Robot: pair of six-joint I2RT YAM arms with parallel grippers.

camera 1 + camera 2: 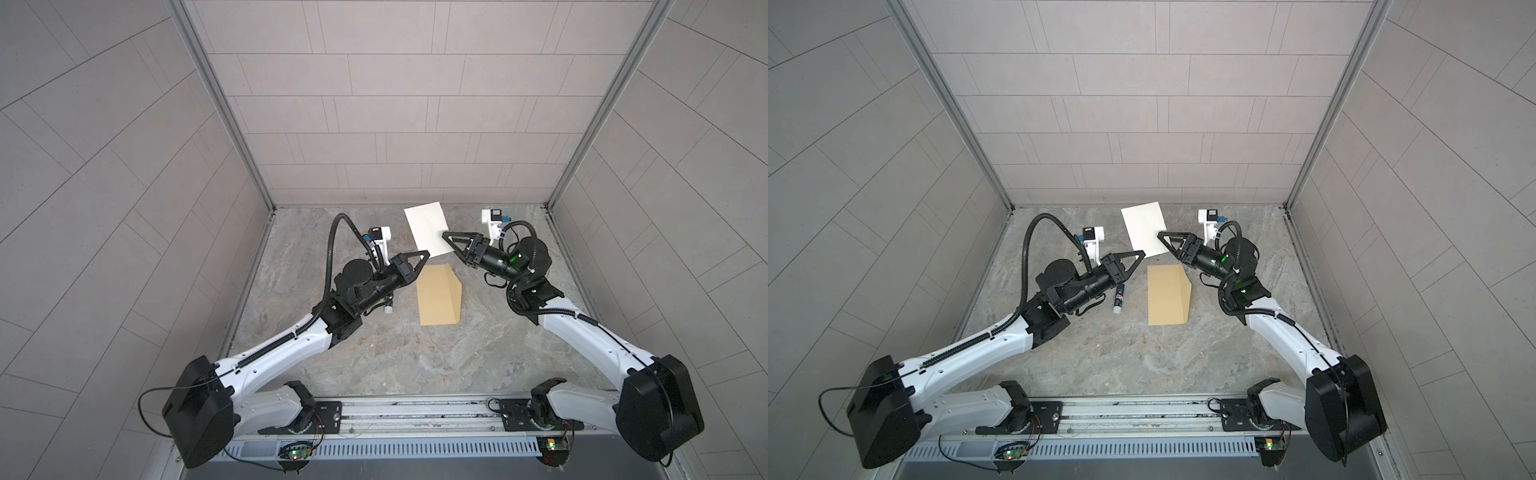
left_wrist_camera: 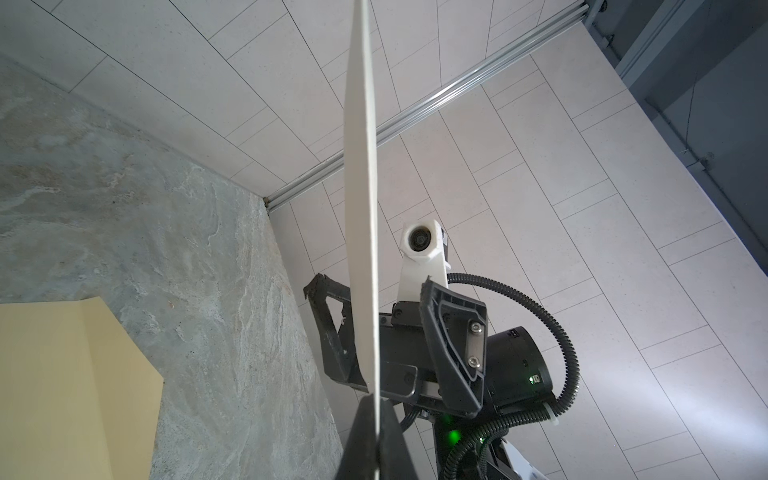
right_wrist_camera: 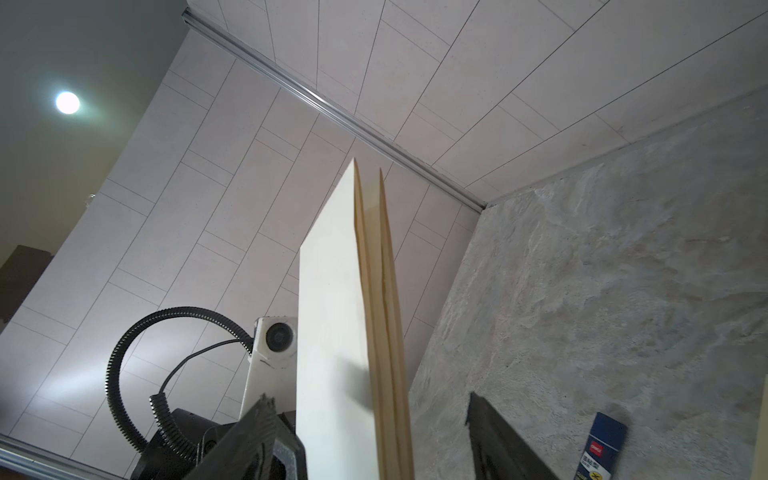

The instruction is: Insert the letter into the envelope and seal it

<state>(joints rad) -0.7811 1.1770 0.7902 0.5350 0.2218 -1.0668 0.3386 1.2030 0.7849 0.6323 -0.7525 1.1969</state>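
Left tool [image 1: 427, 253] is clamped on the corner nearest my left arm of the letter [image 1: 426, 227], a cream paper sheet folded into a flat rectangle. I hold it clear of the counter, broad face turned up toward the top cameras. My right tool [image 1: 445, 235] straddles the opposite edge with its jaws apart. In the right wrist view one finger [image 3: 266, 436] sits just beside the sheet's face and the other stands well clear, so nothing is gripped on that side yet. The folded layers fan slightly at their far end there.

I judge the step to be taking a second hold. To do it well, I want the right tool to close squarely across all the layers. It must not shove the sheet sideways against the left pinch, or the paper may buckle.

Below, the long yellow-tan manila paper envelope [image 1: 436, 297] lies flat on the grey marbled stone counter [image 1: 374, 357], flap open toward my right arm. A small white-and-blue glue stick [image 1: 1119, 297] lies beside my left arm, apart from the envelope.
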